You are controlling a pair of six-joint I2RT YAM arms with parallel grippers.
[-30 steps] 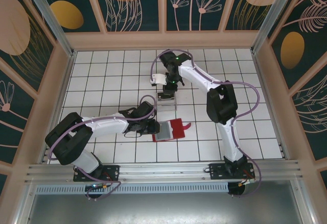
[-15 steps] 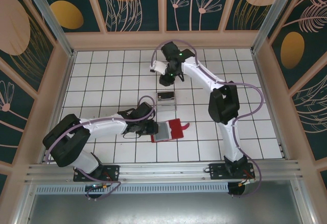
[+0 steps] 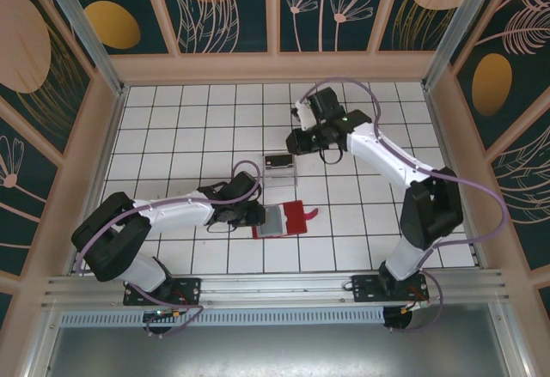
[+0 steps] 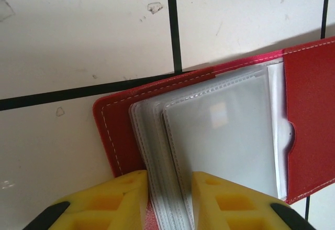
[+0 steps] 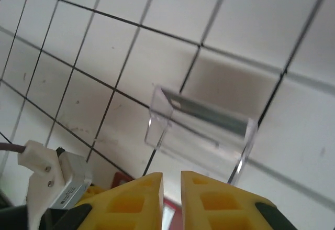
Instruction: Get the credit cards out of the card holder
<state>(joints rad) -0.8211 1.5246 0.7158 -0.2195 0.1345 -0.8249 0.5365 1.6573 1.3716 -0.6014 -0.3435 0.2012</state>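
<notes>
The red card holder lies open on the tiles, with its grey-clear sleeves facing up. My left gripper is part open over the sleeve stack at the holder's left edge, one yellow finger on each side. A dark credit card stands inside the transparent box. My right gripper hovers just right of and behind the box. In the right wrist view this gripper has its jaws almost together with nothing between them, above the box and its dark card.
The floor is white tile with dark grout lines, fenced by tall wood-framed walls on three sides. The red snap tab sticks out from the holder's right side. A pale edge shows under the holder's red pocket.
My right arm lifted off the transparent box, pulled back, then swung right, and its jaws narrowed. The dark card stays in the box. The left gripper keeps its place unchanged.
</notes>
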